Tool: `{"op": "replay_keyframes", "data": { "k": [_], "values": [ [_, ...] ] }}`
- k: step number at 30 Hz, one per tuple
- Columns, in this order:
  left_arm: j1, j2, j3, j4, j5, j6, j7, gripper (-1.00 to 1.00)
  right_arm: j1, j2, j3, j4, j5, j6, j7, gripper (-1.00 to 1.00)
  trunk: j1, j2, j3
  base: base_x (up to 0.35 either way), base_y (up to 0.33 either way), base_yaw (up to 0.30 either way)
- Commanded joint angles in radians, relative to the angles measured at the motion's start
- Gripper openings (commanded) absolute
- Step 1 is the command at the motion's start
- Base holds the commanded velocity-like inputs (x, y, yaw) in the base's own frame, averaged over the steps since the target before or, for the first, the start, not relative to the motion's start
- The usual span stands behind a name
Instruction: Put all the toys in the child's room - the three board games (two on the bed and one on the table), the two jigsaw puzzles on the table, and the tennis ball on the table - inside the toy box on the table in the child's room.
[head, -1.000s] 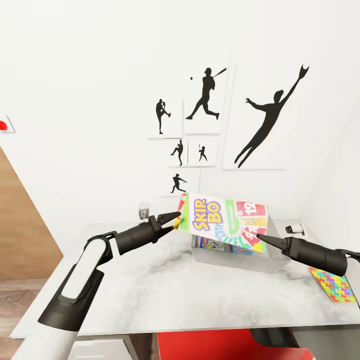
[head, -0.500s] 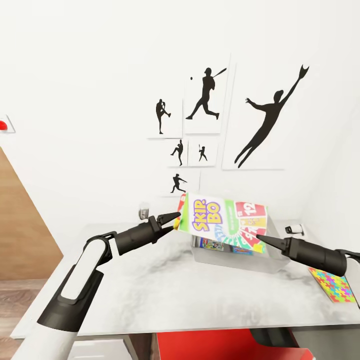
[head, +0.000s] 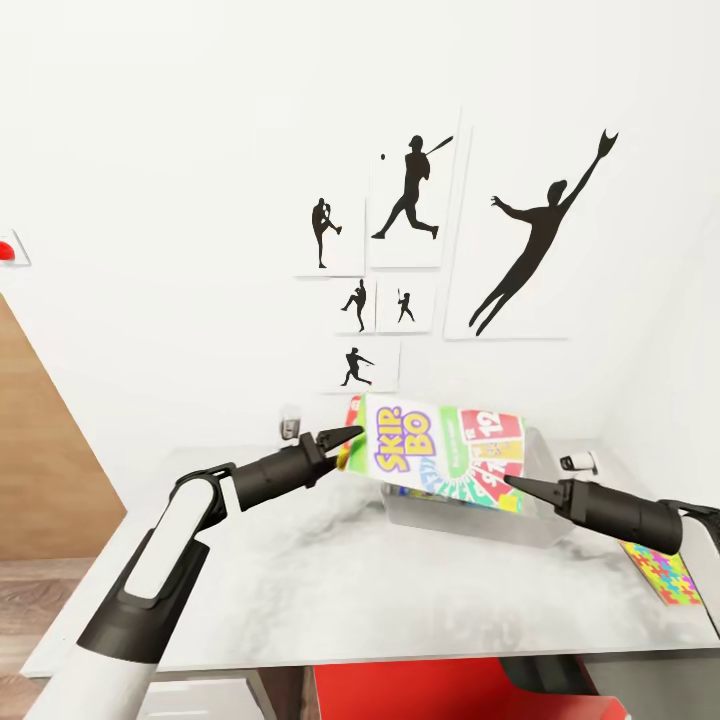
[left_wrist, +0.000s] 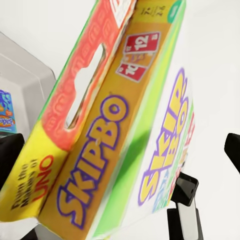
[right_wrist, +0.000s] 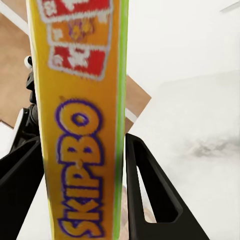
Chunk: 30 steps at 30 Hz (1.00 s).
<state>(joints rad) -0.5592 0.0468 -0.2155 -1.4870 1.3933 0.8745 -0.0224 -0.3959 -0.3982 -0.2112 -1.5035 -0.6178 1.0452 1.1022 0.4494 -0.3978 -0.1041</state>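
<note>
Presently, SKIP-BO box (head: 440, 452) held tilted over toy box (head: 470, 518), pinched between fingers of right end effector (head: 510, 483); left end effector (head: 352, 434) wide open at its 9 o'clock end. Marbled grey counter (head: 320, 570); jigsaw puzzle (head: 665, 578) at 3 o'clock. White wall, baseball silhouette prints (head: 535, 235).

A child's bedroom, by the look of it. White walls, and a cluster of baseball silhouette prints (head: 415, 190) hangs there, batters, pitchers, one big leaping catcher (head: 540, 235). Below sits a pale marbled desk (head: 300, 580) carrying a grey toy box (head: 470, 520), a bright SKIP-BO game box (head: 440, 450) above it, and a many-coloured jigsaw puzzle (head: 665, 575) at the desk's edge. Wood flooring (head: 30, 590) shows at the side.
</note>
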Motion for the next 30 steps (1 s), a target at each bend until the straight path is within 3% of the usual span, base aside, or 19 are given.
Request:
{"op": "replay_keyframes", "data": {
  "k": [1, 30],
  "values": [
    [-0.002, -0.001, -0.001, 0.000, 0.024, 0.001, -0.004, 1.00, 0.000, 0.000, 0.003, 0.001, 0.033, 0.002, 0.004, -1.00, 0.001, -0.002, -0.002, 0.000, 0.000, 0.000],
    [-0.009, -0.010, -0.007, 0.008, 0.023, 0.001, 0.000, 1.00, 0.002, 0.008, 0.049, 0.000, 0.033, 0.002, 0.004, -1.00, 0.001, -0.002, -0.002, 0.000, 0.000, 0.000]
  ]
}}
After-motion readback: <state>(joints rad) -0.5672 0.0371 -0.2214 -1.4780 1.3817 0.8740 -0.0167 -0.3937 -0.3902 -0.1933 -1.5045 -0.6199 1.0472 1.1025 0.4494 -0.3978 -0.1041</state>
